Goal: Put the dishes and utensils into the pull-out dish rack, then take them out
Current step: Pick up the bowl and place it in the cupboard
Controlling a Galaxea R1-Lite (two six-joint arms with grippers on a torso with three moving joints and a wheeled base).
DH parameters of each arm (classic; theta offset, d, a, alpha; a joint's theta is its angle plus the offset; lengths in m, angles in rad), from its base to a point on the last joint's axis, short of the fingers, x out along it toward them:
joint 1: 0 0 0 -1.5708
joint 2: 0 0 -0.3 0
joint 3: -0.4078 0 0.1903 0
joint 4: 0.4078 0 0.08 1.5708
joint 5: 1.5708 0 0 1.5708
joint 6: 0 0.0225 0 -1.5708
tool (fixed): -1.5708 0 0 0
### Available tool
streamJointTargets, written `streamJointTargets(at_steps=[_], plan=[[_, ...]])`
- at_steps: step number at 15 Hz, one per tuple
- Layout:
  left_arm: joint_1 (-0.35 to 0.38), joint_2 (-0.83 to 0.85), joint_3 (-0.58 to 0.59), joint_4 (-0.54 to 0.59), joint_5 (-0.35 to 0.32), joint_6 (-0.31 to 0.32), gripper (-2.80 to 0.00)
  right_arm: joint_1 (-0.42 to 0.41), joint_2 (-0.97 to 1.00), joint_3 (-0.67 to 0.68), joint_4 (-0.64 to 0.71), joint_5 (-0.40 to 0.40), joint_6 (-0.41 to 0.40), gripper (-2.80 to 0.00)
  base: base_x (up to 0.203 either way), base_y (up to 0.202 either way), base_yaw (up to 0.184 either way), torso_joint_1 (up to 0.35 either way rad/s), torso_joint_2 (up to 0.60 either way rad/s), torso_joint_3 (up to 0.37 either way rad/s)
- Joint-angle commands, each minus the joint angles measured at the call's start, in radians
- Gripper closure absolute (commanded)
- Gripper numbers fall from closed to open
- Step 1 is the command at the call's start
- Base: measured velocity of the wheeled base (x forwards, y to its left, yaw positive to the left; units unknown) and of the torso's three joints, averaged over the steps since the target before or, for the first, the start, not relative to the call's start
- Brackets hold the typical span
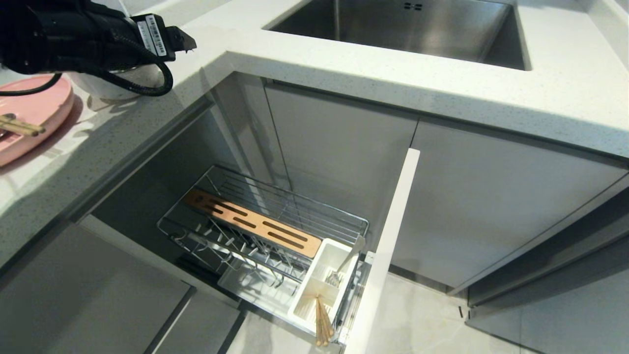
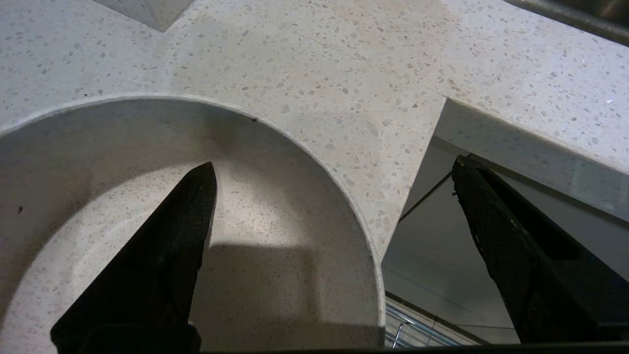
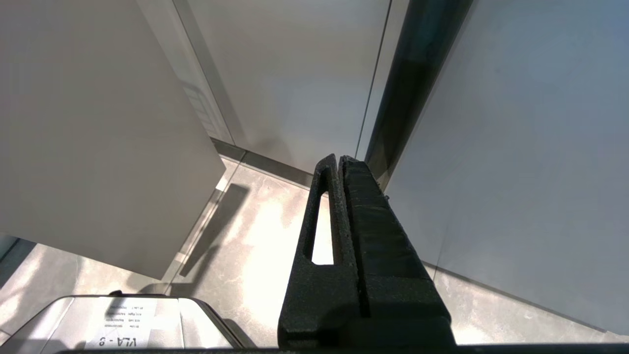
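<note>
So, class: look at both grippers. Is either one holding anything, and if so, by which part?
Nothing is held. The left gripper is open over the cream-white bowl, one finger inside its rim, one outside, not clamped. The right gripper is shut on nothing.

— What carries the things here?
— A speckled white countertop (image 1: pixel 373 73) with a steel sink (image 1: pixel 408 29) set into it.
— And what lies directly on it?
— At its left end a pink plate (image 1: pixel 34 118) with a pair of wooden chopsticks (image 1: pixel 19 127) on it, and just beside the plate a cream-white bowl (image 2: pixel 275 255), standing near the counter's inner corner.
</note>
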Motion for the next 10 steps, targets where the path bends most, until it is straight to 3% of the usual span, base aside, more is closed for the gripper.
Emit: streamJointTargets(at_steps=[1, 3, 4, 5, 10], plan=[[0.001, 0.003, -0.004, 0.002, 0.002, -0.001, -2.8, 0.0, 0.0, 0.0, 0.0, 0.0, -0.001, 0.0, 0.0, 0.0, 0.0, 0.0, 0.0, 0.0], [-0.001, 0.003, -0.003, 0.002, 0.002, -0.001, -2.8, 0.0, 0.0, 0.0, -0.001, 0.0, -0.001, 0.0, 0.0, 0.0, 0.0, 0.0, 0.0, 0.0], [0.001, 0.003, -0.003, 0.002, 0.002, -0.001, -0.93, 0.0, 0.0, 0.0, 0.0, 0.0, 0.0, 0.0, 0.0, 0.0, 0.0, 0.0, 0.0, 0.0], [-0.001, 0.005, -0.006, 0.001, 0.002, -0.003, 0.0, 0.0, 0.0, 0.0, 0.0, 0.0, 0.0, 0.0, 0.0, 0.0, 0.0, 0.0, 0.0, 0.0], [-0.001, 0.003, -0.003, 0.002, 0.002, -0.003, 0.0, 0.0, 0.0, 0.0, -0.001, 0.0, -0.001, 0.0, 0.0, 0.0, 0.0, 0.0, 0.0, 0.0]])
